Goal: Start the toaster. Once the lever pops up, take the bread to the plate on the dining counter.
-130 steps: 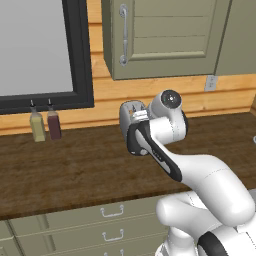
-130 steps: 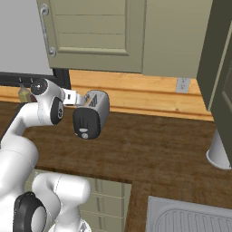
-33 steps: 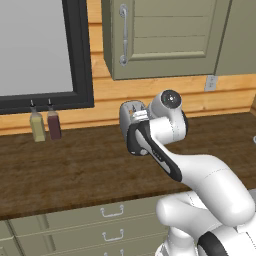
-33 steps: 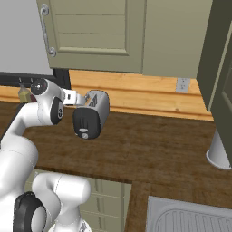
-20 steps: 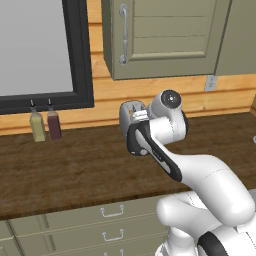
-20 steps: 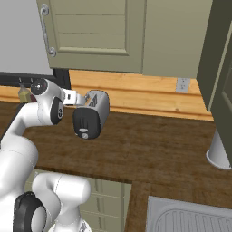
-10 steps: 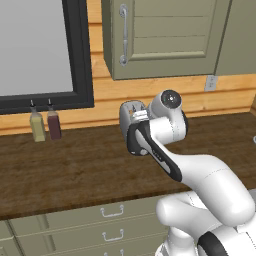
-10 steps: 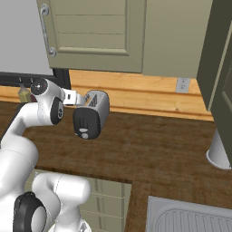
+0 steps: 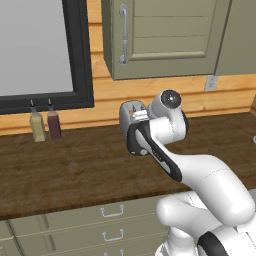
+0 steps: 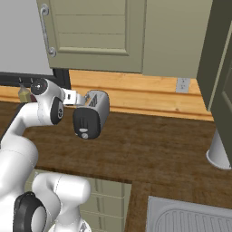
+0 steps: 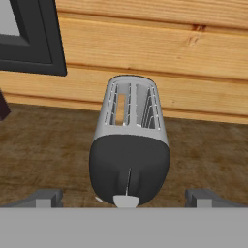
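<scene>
The toaster stands on the wood counter against the plank wall, its black end panel facing my hand. A tan slice of bread sits deep in its left slot. The pale lever rests at the low end of its slit in the panel. My gripper is open, its fingertips spread wide to either side of the panel's lower end, touching nothing. From the right base view the toaster is just past my hand. In the left base view my arm hides part of the toaster. The plate and the dining counter are out of view.
Two small bottles stand by the black window frame to the left. Olive wall cabinets hang above the counter. A white cylinder stands at the right, a sink lies near the front right, and drawers sit below.
</scene>
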